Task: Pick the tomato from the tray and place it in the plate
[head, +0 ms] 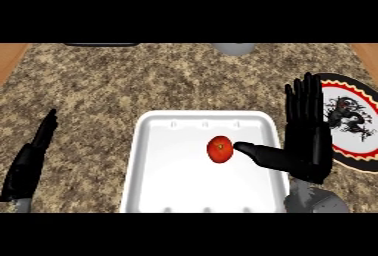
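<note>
Speckled granite counter [148, 85]; mid-frame a white tray [159, 175] holds the tomato [219, 149], plate [358, 125] at right. Right hand [306, 135] open, thumb at the tomato; left hand [29, 160] open, lower left.

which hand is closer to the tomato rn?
Right. The right hand is open beside the tomato, thumb tip at its right side, fingers straight to the right of the tray. The left hand rests off the tray's left side, well away.

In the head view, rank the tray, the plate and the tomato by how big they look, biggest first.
1. White tray, clearly the largest.
2. Plate, partly hidden behind the right hand and cut by the view's edge, so its full extent is unsure.
3. Tomato, by far the smallest.
</note>
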Motion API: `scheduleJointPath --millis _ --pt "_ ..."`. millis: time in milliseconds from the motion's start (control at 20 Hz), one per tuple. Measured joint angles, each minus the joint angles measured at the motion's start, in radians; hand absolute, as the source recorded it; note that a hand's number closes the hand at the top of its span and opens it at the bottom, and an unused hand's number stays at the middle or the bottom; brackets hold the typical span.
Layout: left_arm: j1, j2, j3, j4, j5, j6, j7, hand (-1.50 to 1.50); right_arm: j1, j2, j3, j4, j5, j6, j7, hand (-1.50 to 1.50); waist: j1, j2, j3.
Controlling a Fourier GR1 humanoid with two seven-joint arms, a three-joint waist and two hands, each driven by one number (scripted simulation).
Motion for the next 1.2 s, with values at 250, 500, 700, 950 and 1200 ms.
scheduleJointPath --millis 250,500,700,950,1200 --pt "0.045 -0.017 0.011 0.004 -0.015 -0.017 -0.043 0.00 0.151 0.029 0.149 -0.149 0.078 -0.113 -0.041 -1.50 -0.009 0.001 0.002" --pt "0.049 -0.020 0.021 0.001 -0.021 -0.030 -0.046 0.00 0.189 -0.104 0.228 -0.242 0.164 -0.080 0.124 -1.50 -0.011 0.002 0.001" --pt "0.057 -0.018 0.025 -0.013 -0.020 -0.037 -0.039 0.00 0.176 -0.258 0.242 -0.285 0.232 -0.021 0.308 -1.50 -0.009 0.001 0.000" --pt "0.045 -0.022 0.030 -0.006 -0.028 -0.045 -0.039 0.00 0.098 -0.386 0.229 -0.309 0.271 0.065 0.553 -1.50 -0.006 0.004 0.001" --pt "0.049 -0.031 0.033 -0.006 -0.034 -0.059 -0.048 0.00 -0.058 -0.415 0.224 -0.242 0.267 0.161 0.767 -1.50 0.003 0.006 0.001"
